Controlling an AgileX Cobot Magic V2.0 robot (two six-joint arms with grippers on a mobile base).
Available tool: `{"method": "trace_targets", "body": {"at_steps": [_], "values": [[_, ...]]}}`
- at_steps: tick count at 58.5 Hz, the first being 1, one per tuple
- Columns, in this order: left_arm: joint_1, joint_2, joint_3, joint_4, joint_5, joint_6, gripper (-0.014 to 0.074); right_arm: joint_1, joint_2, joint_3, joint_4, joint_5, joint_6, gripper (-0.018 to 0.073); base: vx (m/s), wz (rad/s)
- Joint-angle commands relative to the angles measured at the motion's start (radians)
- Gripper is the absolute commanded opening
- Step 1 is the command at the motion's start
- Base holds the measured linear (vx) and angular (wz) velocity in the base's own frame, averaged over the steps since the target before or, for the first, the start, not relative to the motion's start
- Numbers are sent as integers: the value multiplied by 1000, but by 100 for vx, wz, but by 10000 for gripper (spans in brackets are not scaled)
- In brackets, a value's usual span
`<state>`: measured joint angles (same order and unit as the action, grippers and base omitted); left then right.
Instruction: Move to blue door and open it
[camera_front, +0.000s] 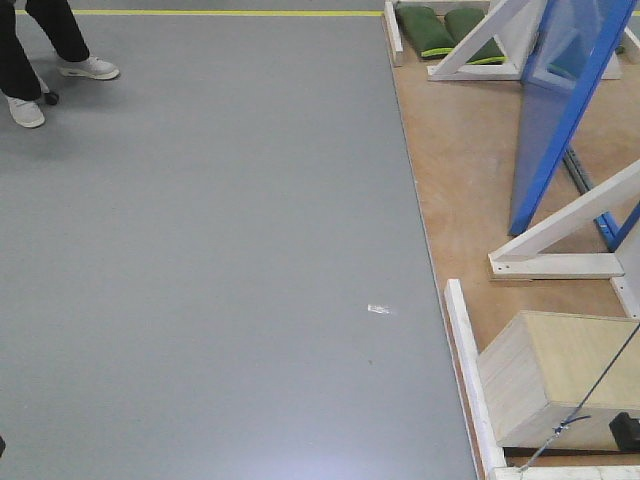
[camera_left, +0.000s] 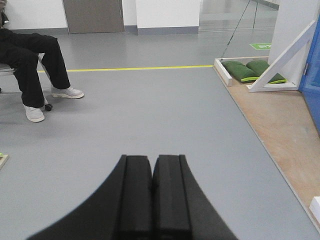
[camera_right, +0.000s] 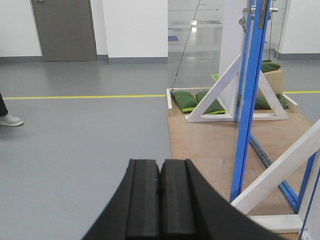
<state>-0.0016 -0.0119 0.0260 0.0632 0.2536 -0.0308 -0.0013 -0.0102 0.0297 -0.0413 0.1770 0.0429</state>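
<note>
The blue door (camera_front: 548, 130) stands on a wooden platform (camera_front: 470, 170) ahead to the right, seen nearly edge-on between white slanted beams. In the right wrist view the blue door (camera_right: 248, 125) rises as a narrow blue strip with a silver lever handle (camera_right: 245, 14) near the top. A sliver of the blue door (camera_left: 314, 80) shows at the far right of the left wrist view. My left gripper (camera_left: 152, 160) is shut on nothing, over grey floor. My right gripper (camera_right: 160, 163) is also shut and empty, well short of the door.
White support beams (camera_front: 565, 225) brace the door on both sides. Green sandbags (camera_front: 440, 30) lie at the platform's far end. A pale wooden box (camera_front: 560, 380) sits at the near right, with a white border strip (camera_front: 468, 370). A seated person (camera_left: 30, 65) is at the far left.
</note>
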Motion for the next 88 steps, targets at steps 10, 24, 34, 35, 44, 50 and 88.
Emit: {"method": "trace_targets", "body": {"at_steps": [10,24,34,35,44,50,88], "values": [[-6,-12,-26,-6,-77,-1,73,-3,-14,2,-7,-83,-3,12,0,0],[-6,-12,-26,-6,-77,-1,73,-3,-14,2,-7,-83,-3,12,0,0],[-6,-12,-26,-6,-77,-1,73,-3,-14,2,-7,-83,-3,12,0,0],[-6,-12,-26,-6,-77,-1,73,-3,-14,2,-7,-83,-3,12,0,0],[-6,-12,-26,-6,-77,-1,73,-3,-14,2,-7,-83,-3,12,1,0],[-6,-12,-26,-6,-77,-1,73,-3,-14,2,-7,-85,-3,12,2,0],[-6,-12,-26,-6,-77,-1,73,-1,-14,2,-7,-85,-3,12,16,3]]}}
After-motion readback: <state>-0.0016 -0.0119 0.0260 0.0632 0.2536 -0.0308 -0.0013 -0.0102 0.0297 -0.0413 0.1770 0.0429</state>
